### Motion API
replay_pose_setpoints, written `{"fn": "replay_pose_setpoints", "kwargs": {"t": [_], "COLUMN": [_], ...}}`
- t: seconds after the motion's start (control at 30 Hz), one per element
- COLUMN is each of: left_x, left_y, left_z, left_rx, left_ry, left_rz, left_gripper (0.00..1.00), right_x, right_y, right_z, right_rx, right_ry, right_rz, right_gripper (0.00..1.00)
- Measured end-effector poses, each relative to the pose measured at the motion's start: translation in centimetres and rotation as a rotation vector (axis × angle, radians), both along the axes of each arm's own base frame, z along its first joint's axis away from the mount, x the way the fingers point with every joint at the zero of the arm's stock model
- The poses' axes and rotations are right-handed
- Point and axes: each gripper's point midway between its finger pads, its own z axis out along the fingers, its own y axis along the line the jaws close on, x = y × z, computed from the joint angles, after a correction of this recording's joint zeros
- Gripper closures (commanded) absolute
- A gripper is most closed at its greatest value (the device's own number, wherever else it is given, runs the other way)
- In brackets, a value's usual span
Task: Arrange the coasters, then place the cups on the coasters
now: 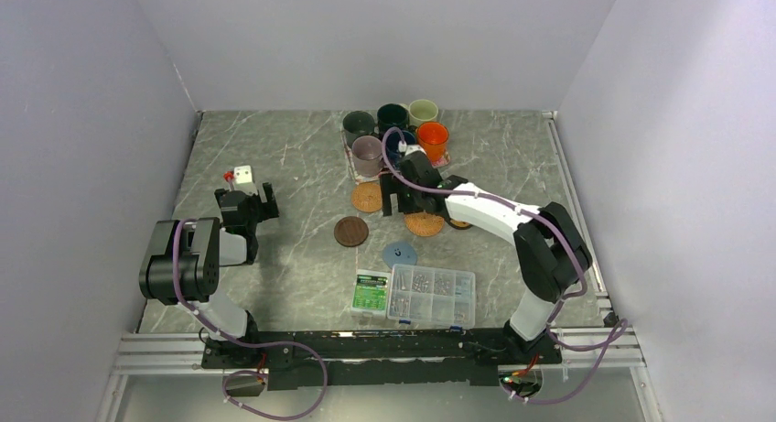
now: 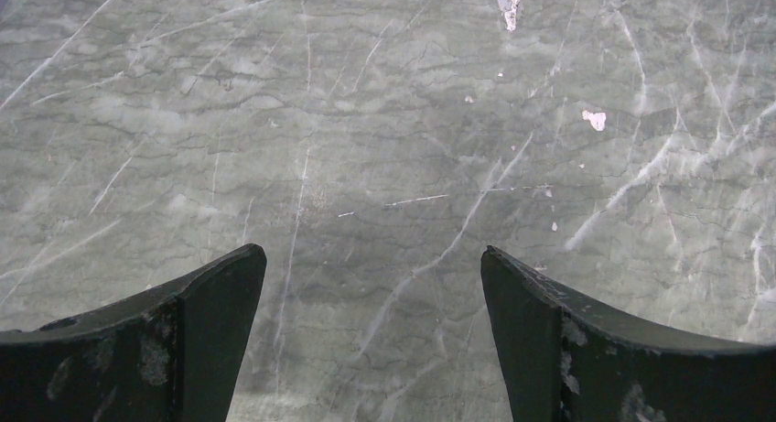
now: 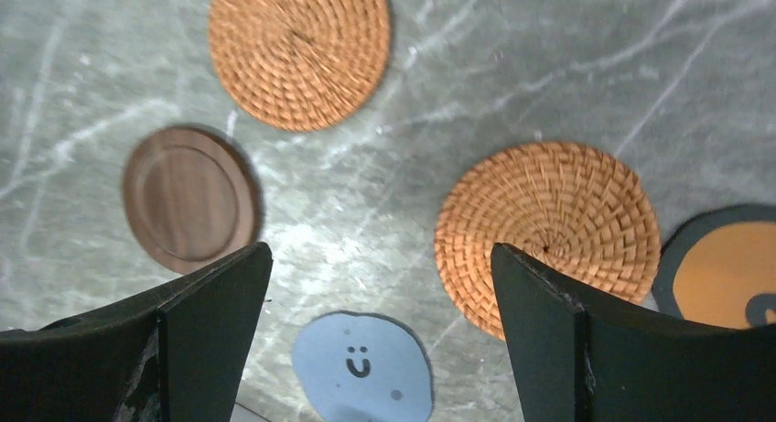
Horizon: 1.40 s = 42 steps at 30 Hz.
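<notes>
Left tool: held wide open over the bare marbled surface at 9 o'clock; nothing is gripped.
Right tool: held wide open above the coasters; nothing is gripped.
Coasters: five are seen lying flat and apart near the centre: two woven tan coasters, a dark brown coaster at 8 o'clock of the group, a light blue coaster at 6 o'clock, and a black-and-orange coaster at 3 o'clock.
Cups: six are clustered at 12 o'clock.
Clear screw box: set at 6 o'clock.
</notes>
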Motion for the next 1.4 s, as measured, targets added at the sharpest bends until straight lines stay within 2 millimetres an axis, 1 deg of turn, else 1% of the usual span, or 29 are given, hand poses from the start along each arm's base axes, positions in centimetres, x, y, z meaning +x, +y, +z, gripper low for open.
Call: {"fn": "replay_pose_setpoints", "kwargs": {"t": [0.1,0.23,0.3,0.4,0.57,0.9,1.13,1.27,1.4], "left_x": [0.0,0.0,0.0,0.0,0.0,0.0,0.0,0.0,0.0], "left_y": [0.0,0.0,0.0,0.0,0.0,0.0,0.0,0.0,0.0], "left_z": [0.0,0.0,0.0,0.0,0.0,0.0,0.0,0.0,0.0], "left_rx": [0.000,0.000,0.000,0.000,0.000,0.000,0.000,0.000,0.000], "left_ry": [0.000,0.000,0.000,0.000,0.000,0.000,0.000,0.000,0.000], "left_rz": [0.000,0.000,0.000,0.000,0.000,0.000,0.000,0.000,0.000], "left_gripper": [0.06,0.06,0.06,0.06,0.06,0.06,0.06,0.06,0.06], "right_x": [1.1,2.3,3.0,3.8,4.8,5.6,6.2,6.1,5.8], "right_y": [0.9,2.3,3.1,4.3,6.3,9.4,10.5,10.6,10.5], "right_z": [2.0,3.8,4.2,4.2,3.1,0.3,-1.0,-1.9,-3.2], "right_rx": [0.021,0.052,0.064,0.072,0.067,0.048,0.039,0.030,0.014], "right_ry": [-0.039,-0.072,-0.081,-0.081,-0.067,-0.036,-0.026,-0.012,0.012], "right_rz": [0.019,0.046,0.062,0.085,0.122,0.185,0.243,0.265,0.272], "right_gripper": [0.05,0.06,0.06,0.07,0.07,0.07,0.07,0.07,0.07]}}
